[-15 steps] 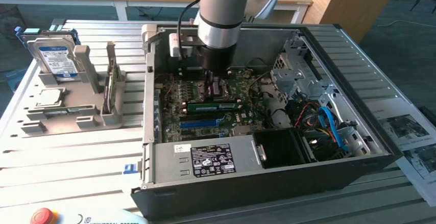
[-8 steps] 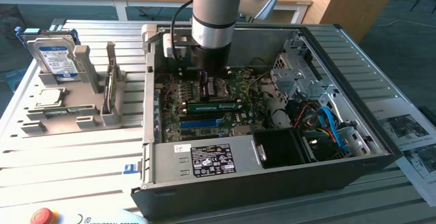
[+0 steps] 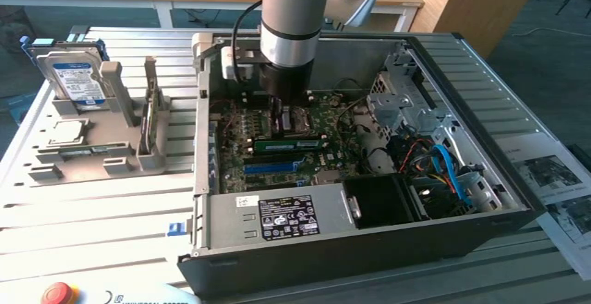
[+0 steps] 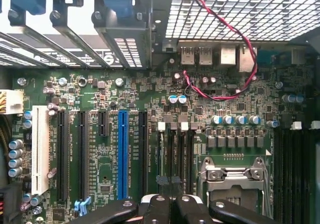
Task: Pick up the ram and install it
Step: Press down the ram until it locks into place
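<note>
The ram [image 3: 288, 142], a thin green stick, stands on edge in a memory slot of the motherboard [image 3: 277, 162] inside the open computer case [image 3: 369, 248]. My gripper [image 3: 275, 113] reaches straight down into the case, just above and behind the ram's end on the exterior view's left. In the wrist view my gripper [image 4: 170, 200] is shut, its dark fingers [image 4: 157, 206] pressed together over the memory slots [image 4: 172, 149]. Whether the fingertips touch the ram I cannot tell.
A grey holder [image 3: 93, 155] on the exterior view's left carries a hard drive [image 3: 76, 75] and a processor chip [image 3: 66, 132]. Inside the case are the power supply [image 3: 277, 217], a drive cage [image 3: 406, 103], loose cables [image 3: 443, 165] and the processor socket [image 4: 232, 176].
</note>
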Controlling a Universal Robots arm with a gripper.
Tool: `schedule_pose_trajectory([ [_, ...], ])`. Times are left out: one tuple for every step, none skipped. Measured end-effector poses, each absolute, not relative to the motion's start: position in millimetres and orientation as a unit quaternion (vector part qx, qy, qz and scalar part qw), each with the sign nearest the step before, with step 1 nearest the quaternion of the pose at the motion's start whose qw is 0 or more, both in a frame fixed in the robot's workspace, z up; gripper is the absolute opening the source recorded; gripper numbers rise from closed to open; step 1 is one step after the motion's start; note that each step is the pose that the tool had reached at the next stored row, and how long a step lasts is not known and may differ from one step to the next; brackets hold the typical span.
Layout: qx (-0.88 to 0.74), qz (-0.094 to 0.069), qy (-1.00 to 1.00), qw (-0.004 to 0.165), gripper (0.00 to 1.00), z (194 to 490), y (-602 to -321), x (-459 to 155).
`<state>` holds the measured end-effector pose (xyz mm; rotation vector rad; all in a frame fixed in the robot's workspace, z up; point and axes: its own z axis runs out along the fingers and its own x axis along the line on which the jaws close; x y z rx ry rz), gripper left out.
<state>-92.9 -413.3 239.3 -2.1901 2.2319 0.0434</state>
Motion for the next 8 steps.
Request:
schedule_pose_trajectory([
  [-0.700, 0.014, 0.714, 0.007, 0.11, 239.3, -413.5, -92.9],
  [-0.700, 0.014, 0.714, 0.007, 0.11, 239.3, -413.5, -92.9],
  [-0.700, 0.014, 0.714, 0.007, 0.11, 239.3, -413.5, -92.9],
  [-0.700, 0.014, 0.714, 0.007, 0.11, 239.3, -413.5, -92.7],
  [-0.700, 0.014, 0.714, 0.007, 0.11, 239.2, -413.6, -92.0],
  [-0.700, 0.014, 0.714, 0.007, 0.11, 239.2, -413.6, -91.5],
  [-0.700, 0.014, 0.714, 0.007, 0.11, 239.2, -413.6, -91.3],
  [-0.700, 0.014, 0.714, 0.007, 0.11, 239.2, -413.6, -91.3],
])
